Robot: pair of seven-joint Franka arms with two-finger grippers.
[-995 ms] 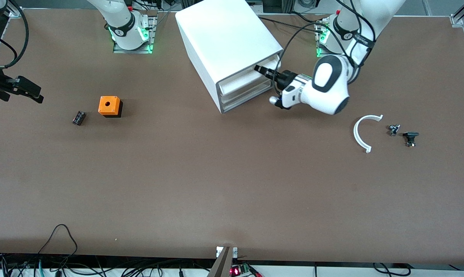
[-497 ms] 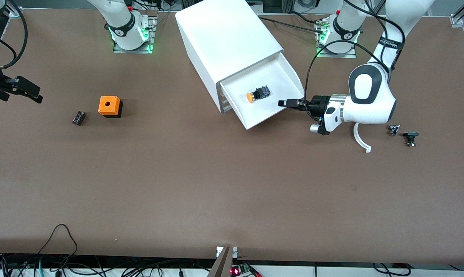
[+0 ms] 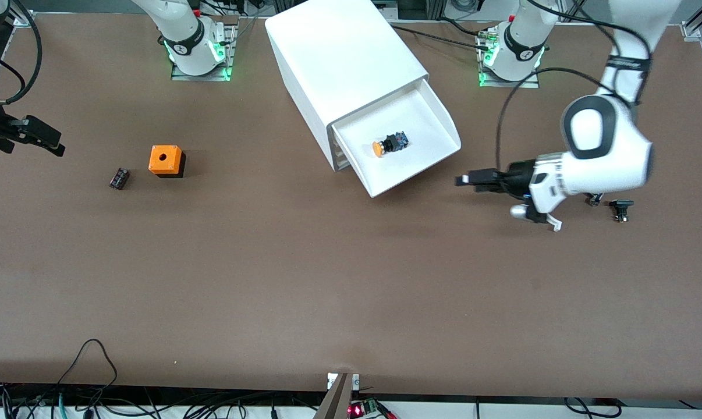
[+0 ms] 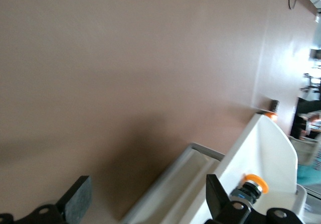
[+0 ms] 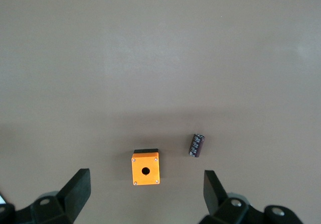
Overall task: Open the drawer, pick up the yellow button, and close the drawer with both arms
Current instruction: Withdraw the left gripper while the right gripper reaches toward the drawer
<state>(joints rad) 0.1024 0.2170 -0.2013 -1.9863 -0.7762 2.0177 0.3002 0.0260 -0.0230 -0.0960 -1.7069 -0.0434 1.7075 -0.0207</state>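
Top drawer [image 3: 438, 125] pulled out; orange-capped button [image 3: 389, 144] on its side inside

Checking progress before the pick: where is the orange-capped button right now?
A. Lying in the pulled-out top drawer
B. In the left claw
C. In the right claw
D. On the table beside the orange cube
A: the button lies in the open drawer, with the open left claw apart from it.
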